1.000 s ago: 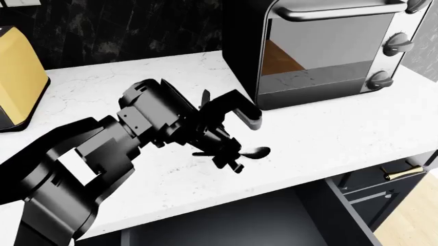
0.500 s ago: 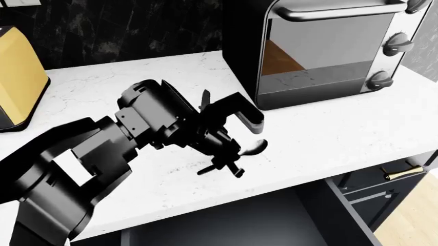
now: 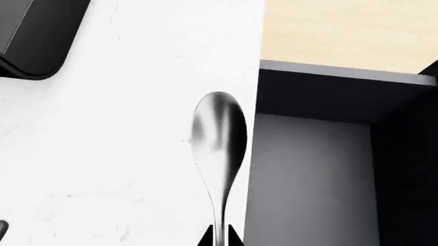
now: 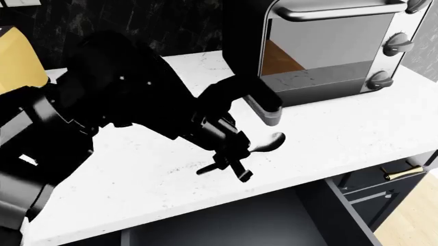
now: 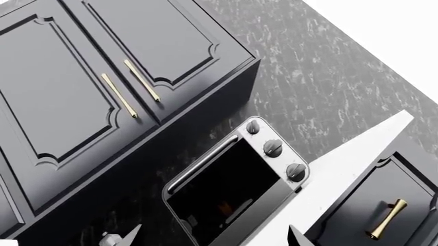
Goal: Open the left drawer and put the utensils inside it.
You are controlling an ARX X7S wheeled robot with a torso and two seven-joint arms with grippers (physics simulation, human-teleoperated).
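A silver spoon [image 4: 272,141] hangs tilted just above the white counter [image 4: 329,133] near its front edge. My left gripper [image 4: 235,155] is shut on its handle. In the left wrist view the spoon's oval bowl [image 3: 219,130] points away from the gripper [image 3: 219,240], whose two fingertips pinch the thin handle. Below the counter edge the left drawer [image 4: 226,223] stands pulled out, its grey inside [image 3: 308,179] showing beside the spoon. The knife is hidden from view. My right gripper [image 5: 213,238] is open and holds nothing; it is raised away from the counter and does not show in the head view.
A steel toaster oven [image 4: 329,46] stands at the back right of the counter, and a yellow toaster [image 4: 17,61] at the far left. Another drawer with a brass handle [image 4: 402,173] sits at the right. Wall cabinets [image 5: 102,87] fill the right wrist view.
My left arm has risen towards the camera and swung a little right. The spoon has gone up and right with it, bowl end higher than before.
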